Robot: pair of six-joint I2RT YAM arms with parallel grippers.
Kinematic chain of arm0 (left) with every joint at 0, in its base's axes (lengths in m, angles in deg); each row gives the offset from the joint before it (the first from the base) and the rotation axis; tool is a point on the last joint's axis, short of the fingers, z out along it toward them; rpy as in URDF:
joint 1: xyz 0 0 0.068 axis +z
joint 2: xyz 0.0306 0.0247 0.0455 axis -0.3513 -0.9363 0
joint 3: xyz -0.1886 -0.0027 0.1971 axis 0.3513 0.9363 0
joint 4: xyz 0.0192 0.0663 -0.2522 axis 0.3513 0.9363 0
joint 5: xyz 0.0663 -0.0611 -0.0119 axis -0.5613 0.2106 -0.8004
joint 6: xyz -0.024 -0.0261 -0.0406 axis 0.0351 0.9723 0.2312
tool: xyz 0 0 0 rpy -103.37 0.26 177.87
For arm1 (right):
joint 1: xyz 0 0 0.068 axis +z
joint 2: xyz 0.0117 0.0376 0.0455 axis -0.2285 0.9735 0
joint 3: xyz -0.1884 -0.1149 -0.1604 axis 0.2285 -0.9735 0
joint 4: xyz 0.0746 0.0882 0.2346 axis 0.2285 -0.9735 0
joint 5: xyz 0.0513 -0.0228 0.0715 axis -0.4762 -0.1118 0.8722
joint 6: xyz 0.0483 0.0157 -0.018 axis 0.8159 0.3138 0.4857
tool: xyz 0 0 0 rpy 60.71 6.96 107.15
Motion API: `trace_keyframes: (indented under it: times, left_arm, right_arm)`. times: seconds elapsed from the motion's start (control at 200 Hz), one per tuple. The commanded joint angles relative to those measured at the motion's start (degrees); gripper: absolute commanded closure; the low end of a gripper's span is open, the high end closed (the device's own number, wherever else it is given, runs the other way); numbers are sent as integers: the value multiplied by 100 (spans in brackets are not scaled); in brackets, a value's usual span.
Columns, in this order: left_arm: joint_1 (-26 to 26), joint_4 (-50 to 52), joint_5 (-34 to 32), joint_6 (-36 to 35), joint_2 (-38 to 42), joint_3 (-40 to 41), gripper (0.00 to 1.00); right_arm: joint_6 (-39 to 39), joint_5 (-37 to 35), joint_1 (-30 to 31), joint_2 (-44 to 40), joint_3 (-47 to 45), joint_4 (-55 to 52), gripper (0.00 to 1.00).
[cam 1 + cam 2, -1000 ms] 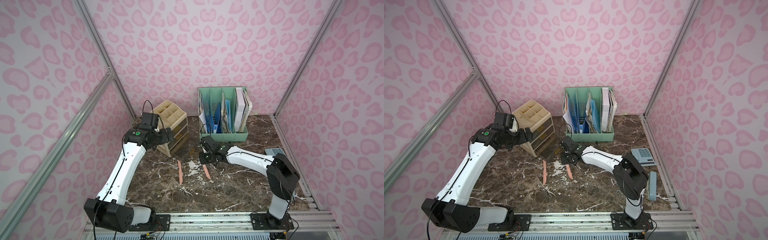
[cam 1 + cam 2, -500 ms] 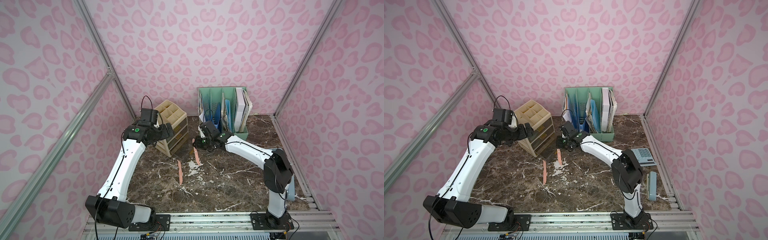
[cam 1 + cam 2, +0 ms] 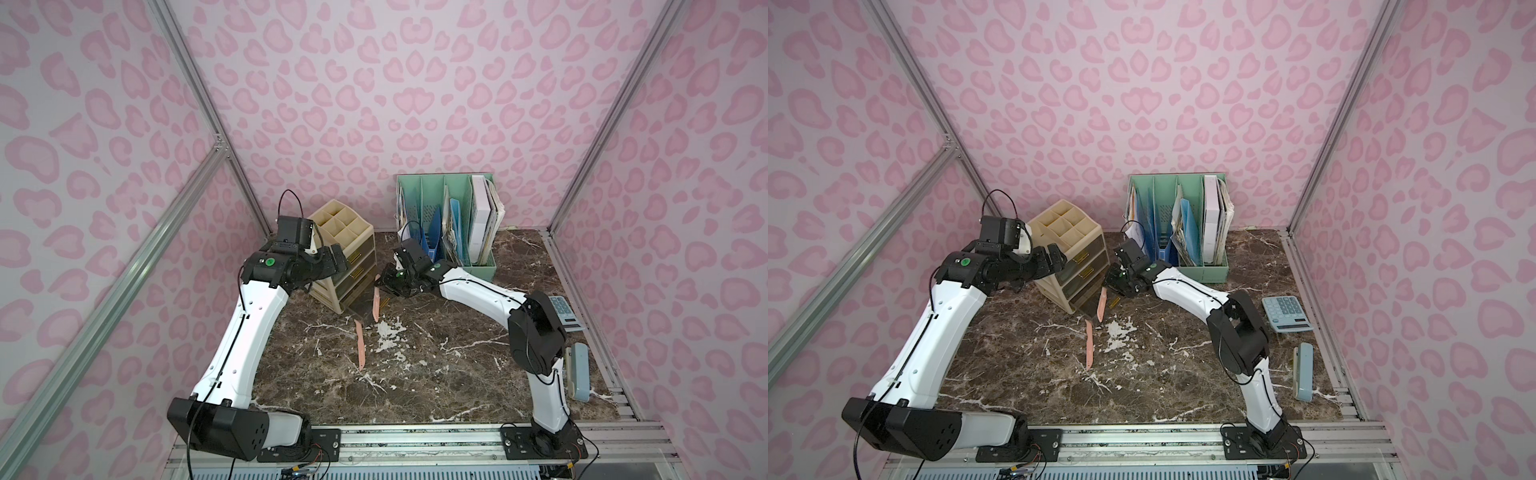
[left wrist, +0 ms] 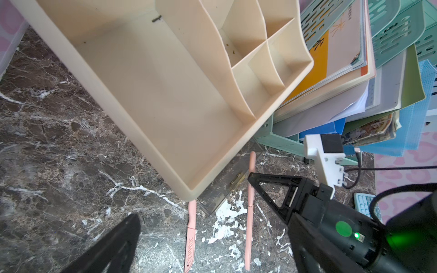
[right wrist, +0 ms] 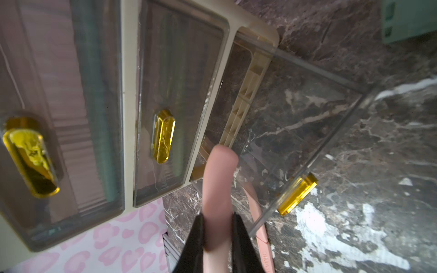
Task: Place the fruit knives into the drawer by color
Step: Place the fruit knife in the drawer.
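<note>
My right gripper (image 5: 217, 236) is shut on a salmon pink fruit knife (image 5: 218, 189), which it holds over the pulled-out bottom drawer (image 5: 295, 118) of the beige drawer unit (image 3: 357, 232). In both top views the held knife (image 3: 376, 305) (image 3: 1101, 305) hangs blade down at the drawer's front edge. A second pink knife (image 3: 360, 345) (image 4: 191, 236) lies on the marble just in front of the drawer. My left gripper (image 3: 336, 261) (image 4: 214, 219) stands open and holds nothing, at the unit's upper left corner. The two upper drawers are shut.
A green file rack (image 3: 482, 270) full of papers stands at the back, right of the drawer unit. A calculator (image 3: 1285, 313) and a pale blue stapler (image 3: 1303, 370) lie near the table's right edge. Pink patterned walls close in three sides.
My right gripper has lifted the pink knife off the marble and carried it back and left to the open bottom drawer. The left gripper shifted slightly by the unit.
</note>
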Motion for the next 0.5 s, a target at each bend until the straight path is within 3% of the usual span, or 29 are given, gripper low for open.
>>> trace_keyframes:
  times: [0.0, 0.495]
  left_arm:
    - [4, -124, 118, -91, 40, 22, 1]
    - [-108, -361, 581, -176, 142, 202, 1]
  right_arm:
    - [849, -71, 6, 73, 37, 321, 95]
    - [1433, -556, 47, 1139, 1691, -813, 96]
